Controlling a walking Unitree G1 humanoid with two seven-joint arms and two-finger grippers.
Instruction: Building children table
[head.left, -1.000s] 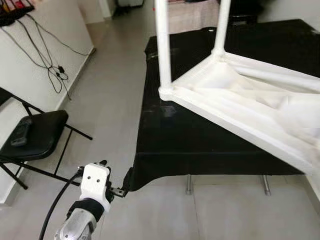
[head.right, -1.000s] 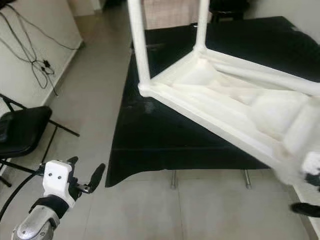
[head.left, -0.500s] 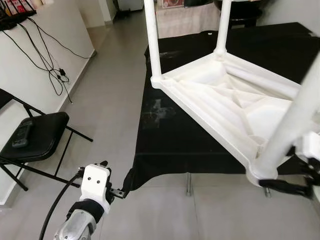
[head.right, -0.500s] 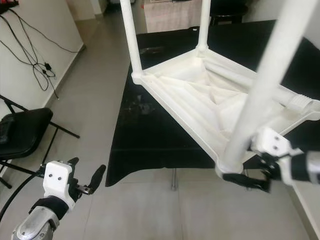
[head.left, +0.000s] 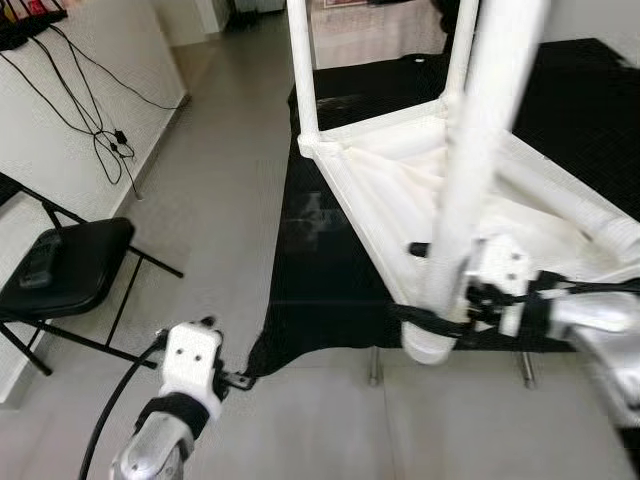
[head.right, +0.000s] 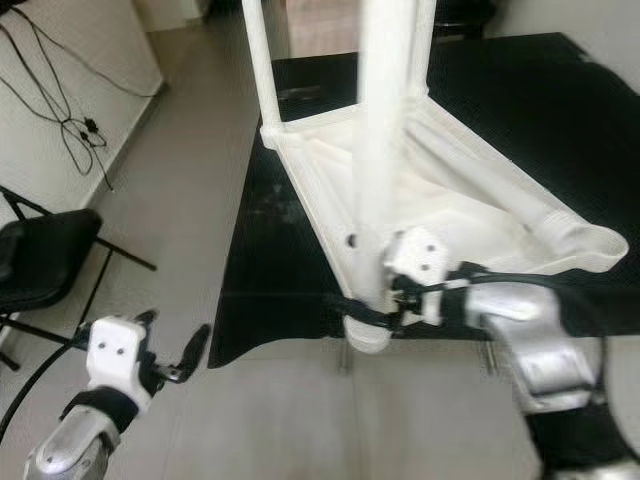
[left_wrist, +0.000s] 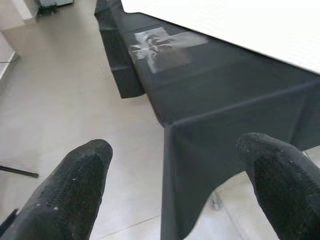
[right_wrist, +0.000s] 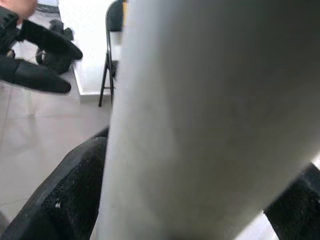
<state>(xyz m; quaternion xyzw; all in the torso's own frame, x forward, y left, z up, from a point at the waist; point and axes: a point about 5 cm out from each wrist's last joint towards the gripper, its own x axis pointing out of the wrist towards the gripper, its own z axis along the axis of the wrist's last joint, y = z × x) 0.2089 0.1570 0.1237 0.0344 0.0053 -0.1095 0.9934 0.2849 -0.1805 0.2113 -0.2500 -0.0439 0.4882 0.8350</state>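
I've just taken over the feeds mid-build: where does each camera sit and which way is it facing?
Left eye: head, looking forward and down at the upturned white children's table on the black-draped table; both arms show.
Right eye: same scene, shifted; right claw grips a table leg.
Left wrist: along the open left claw at the black cloth's corner.
Right wrist: along its fingers, on the leg.
Shared: both wrist views see floor.

No readable text, labels, brands, numbers or signs in any view. The white plastic table underside (head.left: 420, 190) is plain, and so is the black cloth (head.left: 330, 270). The pale smudge on the cloth (left_wrist: 160, 42) is a blurry patch, not lettering. Items at the top-left shelf edge (head.left: 25, 10) are too small to read.
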